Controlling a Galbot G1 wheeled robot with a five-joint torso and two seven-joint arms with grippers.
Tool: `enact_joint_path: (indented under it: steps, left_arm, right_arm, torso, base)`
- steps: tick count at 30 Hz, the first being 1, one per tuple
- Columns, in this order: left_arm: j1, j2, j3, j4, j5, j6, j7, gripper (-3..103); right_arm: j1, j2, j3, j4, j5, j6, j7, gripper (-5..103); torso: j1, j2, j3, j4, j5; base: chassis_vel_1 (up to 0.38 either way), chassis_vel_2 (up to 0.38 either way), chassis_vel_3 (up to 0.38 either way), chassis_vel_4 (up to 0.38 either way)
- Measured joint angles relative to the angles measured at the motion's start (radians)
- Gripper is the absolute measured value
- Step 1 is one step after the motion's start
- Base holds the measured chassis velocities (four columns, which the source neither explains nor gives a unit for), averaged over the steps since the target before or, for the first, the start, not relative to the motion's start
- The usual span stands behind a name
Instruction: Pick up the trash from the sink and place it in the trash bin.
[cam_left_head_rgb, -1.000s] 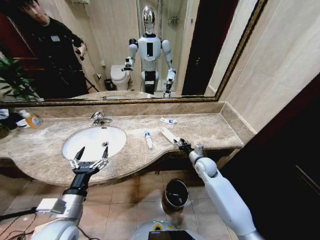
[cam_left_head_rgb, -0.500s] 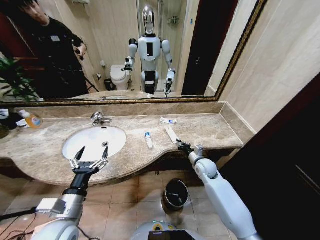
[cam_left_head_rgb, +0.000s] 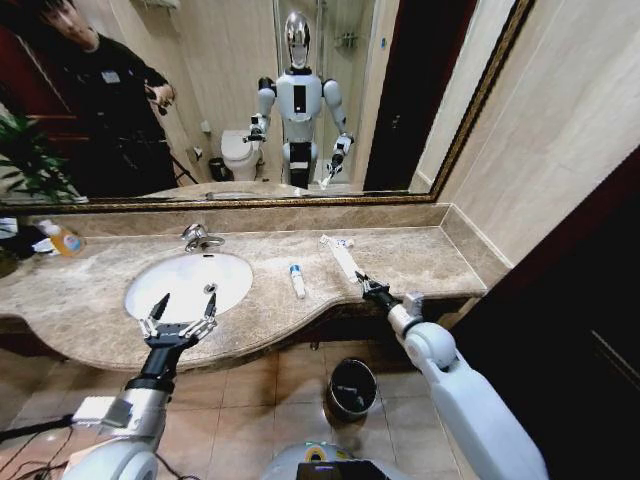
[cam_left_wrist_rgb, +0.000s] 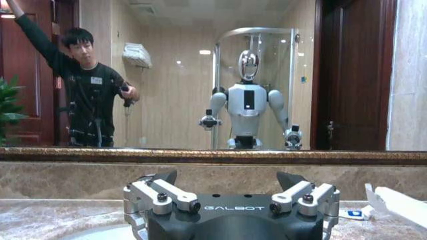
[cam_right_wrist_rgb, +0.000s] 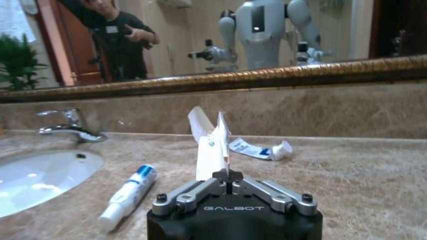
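While the right gripper pinched one end of a long flat white packet above the brown marble counter, the pick-up step looked done. Next the packet probably needed carrying down to the small round black bin on the floor. It stuck up, thin and stiff. The left gripper waited open over the white oval sink.

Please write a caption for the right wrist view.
Right gripper shut on flat white packet above marble counter.
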Motion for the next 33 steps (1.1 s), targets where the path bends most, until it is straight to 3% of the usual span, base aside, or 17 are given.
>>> enact_joint_path:
  steps: [7, 14, 24, 33]
  left_arm:
    - [0.000, 0.000, 0.000, 0.000, 0.000, 0.000, 0.000, 100]
    - [0.000, 0.000, 0.000, 0.000, 0.000, 0.000, 0.000, 100]
    - [0.000, 0.000, 0.000, 0.000, 0.000, 0.000, 0.000, 100]
    - [0.000, 0.000, 0.000, 0.000, 0.000, 0.000, 0.000, 100]
  right_arm:
    - [-0.103, -0.045, 0.025, 0.083, 0.011, 0.005, -0.005, 0]
    - [-0.268, -0.070, 0.068, 0.152, -0.009, 0.054, -0.020, 0]
    - [-0.489, -0.050, 0.117, 0.148, -0.069, 0.166, -0.035, 0]
    - [-0.550, 0.005, 0.110, 0.023, -0.162, 0.220, -0.066, 0]
  torso:
    - [0.000, 0.000, 0.000, 0.0000, 0.0000]
    - [0.000, 0.000, 0.000, -0.0001, -0.0001]
    - [0.000, 0.000, 0.000, -0.0001, -0.0001]
    - [0.000, 0.000, 0.000, -0.0001, -0.0003]
  base:
    - [0.000, 0.000, 0.000, 0.000]
    - [0.000, 0.000, 0.000, 0.000]
    - [0.000, 0.000, 0.000, 0.000]
    - [0.000, 0.000, 0.000, 0.000]
